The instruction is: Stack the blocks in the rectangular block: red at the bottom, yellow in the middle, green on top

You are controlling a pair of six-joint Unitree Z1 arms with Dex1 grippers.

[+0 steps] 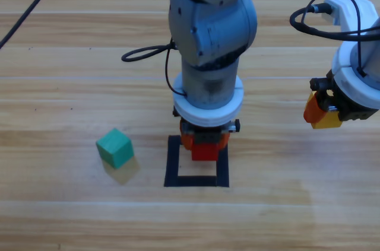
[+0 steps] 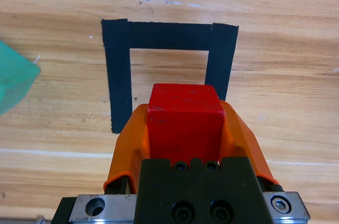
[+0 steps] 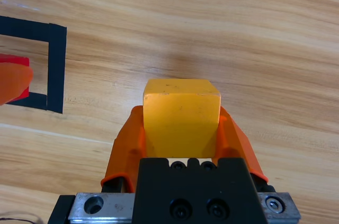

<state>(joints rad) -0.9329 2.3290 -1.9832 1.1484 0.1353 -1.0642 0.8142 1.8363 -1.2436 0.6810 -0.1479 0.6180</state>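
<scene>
Left pincer grips red over taped wood (right pincer grips yellow).

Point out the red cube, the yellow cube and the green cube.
red cube [image 2: 184, 121], left wrist view, its top face.
yellow cube [image 3: 181, 115], right wrist view, its front face.
green cube [image 1: 114, 147], high view, its top face.

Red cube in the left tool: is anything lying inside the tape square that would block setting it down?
Nothing visible does. The left tool holds the red cube at the tape square, whose inside shows bare wood; the green cube sits apart to its left.
</scene>
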